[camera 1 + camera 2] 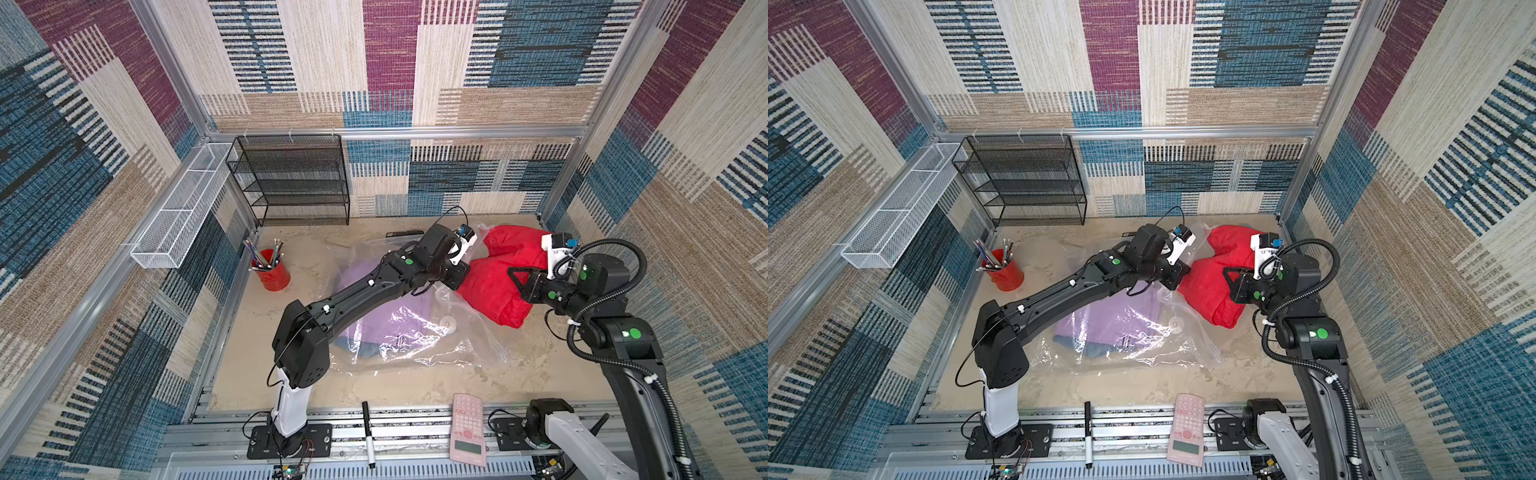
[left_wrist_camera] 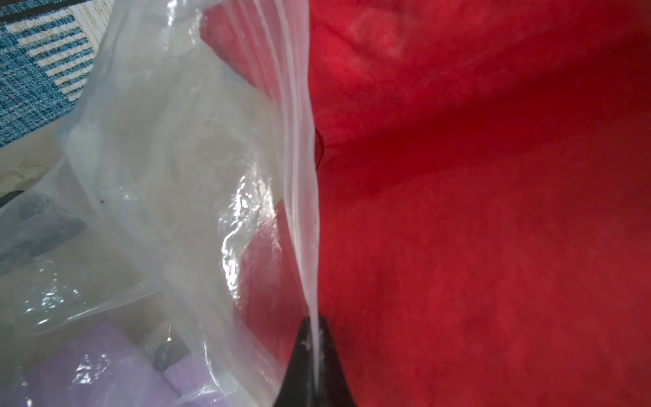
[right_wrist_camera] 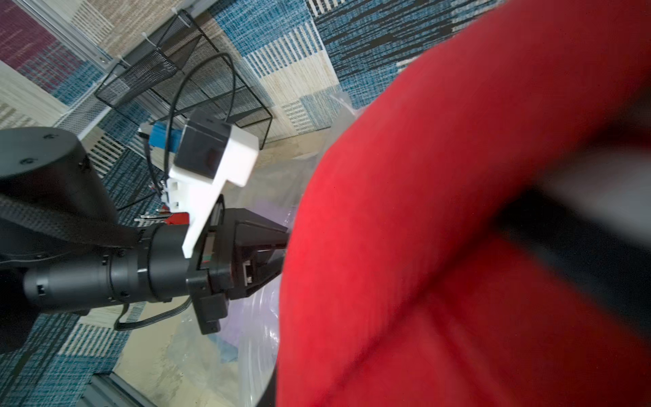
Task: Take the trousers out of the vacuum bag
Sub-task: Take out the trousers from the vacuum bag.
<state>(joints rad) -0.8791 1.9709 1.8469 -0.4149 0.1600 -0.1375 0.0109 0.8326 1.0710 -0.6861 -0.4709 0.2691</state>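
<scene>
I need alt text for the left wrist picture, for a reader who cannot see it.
The left gripper pinches the edge of the clear vacuum bag, which stretches away from it. Bright red trousers fill the view on one side; lilac trousers show through the plastic on the other.

red pencil cup [image 1: 277, 275], black mesh shelf [image 1: 291, 183], white basket [image 1: 183, 208], pink calculator [image 1: 468, 428], marker [image 1: 368, 432].
</scene>
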